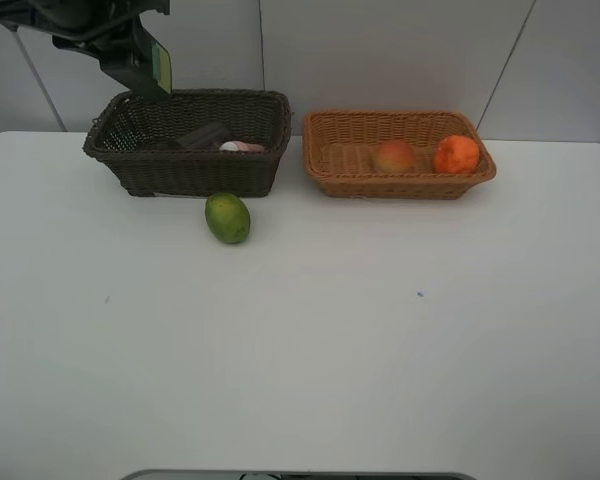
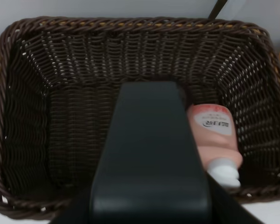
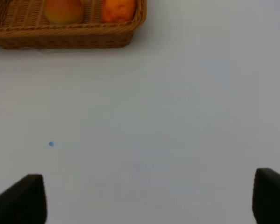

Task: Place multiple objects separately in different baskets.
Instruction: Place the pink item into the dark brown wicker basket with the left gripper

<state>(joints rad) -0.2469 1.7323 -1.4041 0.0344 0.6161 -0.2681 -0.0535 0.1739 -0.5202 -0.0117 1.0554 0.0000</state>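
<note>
My left gripper (image 1: 140, 60) hangs above the back left corner of the dark brown basket (image 1: 180, 172). It is shut, and a dark shape fills the middle of the left wrist view. In that basket (image 2: 84, 56) lies the pink white-capped bottle (image 1: 242, 147) (image 2: 214, 135). Beside it is a dark greyish thing (image 1: 202, 137) that I cannot identify. The light tan basket (image 1: 400, 186) (image 3: 60, 39) holds the peach (image 1: 394, 156) (image 3: 64, 10) and the orange (image 1: 456, 154) (image 3: 117, 9). The green citrus (image 1: 227, 217) sits on the table in front of the dark basket. My right gripper (image 3: 149, 200) is open and empty over bare table.
The white table (image 1: 300, 350) runs wide in front of both baskets, with a small blue mark (image 1: 419, 294) (image 3: 51, 143) on it. A grey wall stands right behind the baskets. The two baskets sit side by side with a narrow gap between them.
</note>
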